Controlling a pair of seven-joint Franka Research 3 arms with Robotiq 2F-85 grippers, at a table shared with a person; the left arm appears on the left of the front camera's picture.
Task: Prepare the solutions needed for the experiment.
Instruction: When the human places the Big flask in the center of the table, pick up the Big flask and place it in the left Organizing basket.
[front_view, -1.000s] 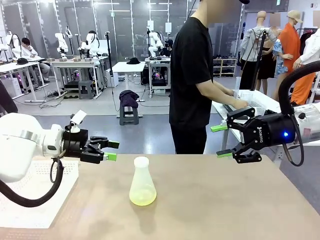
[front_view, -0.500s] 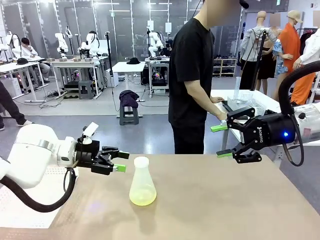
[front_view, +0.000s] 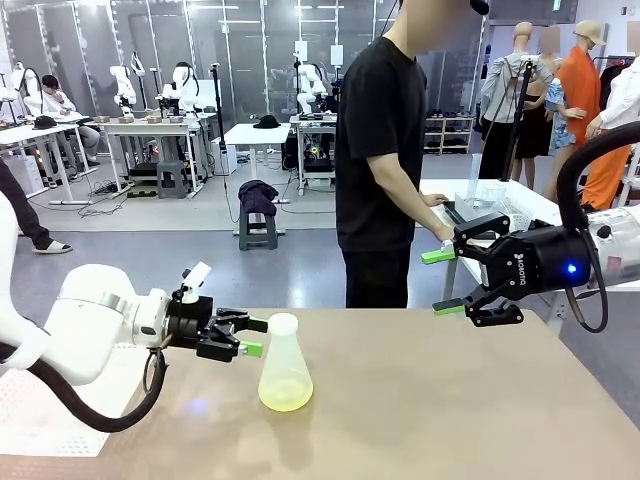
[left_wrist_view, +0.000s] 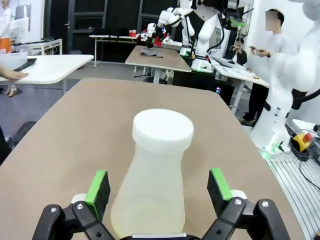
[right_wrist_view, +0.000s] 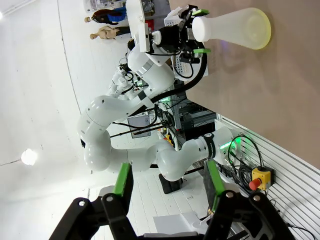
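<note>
A translucent conical flask (front_view: 283, 362) with a white top stands mid-table, and the pale yellow-green solution tints its bottom. My left gripper (front_view: 252, 337) is open, level with the flask's neck, its green tips just reaching the left side. In the left wrist view the flask (left_wrist_view: 155, 170) stands between the two green pads (left_wrist_view: 98, 187), with gaps on both sides of my left gripper (left_wrist_view: 158, 186). My right gripper (front_view: 442, 282) hangs open and empty above the table's far right edge. The right wrist view shows its gripper (right_wrist_view: 167, 185) open, far from the flask (right_wrist_view: 235, 27).
A person in a black shirt (front_view: 385, 170) stands at the far side, hands on a side table. A white perforated mat (front_view: 60, 395) lies under my left arm. The brown table top (front_view: 450, 400) is bare to the right of the flask.
My left arm has moved right and down, bringing its open gripper up to the flask's neck. The right arm has stayed still. The person's hands shifted on the side table.
</note>
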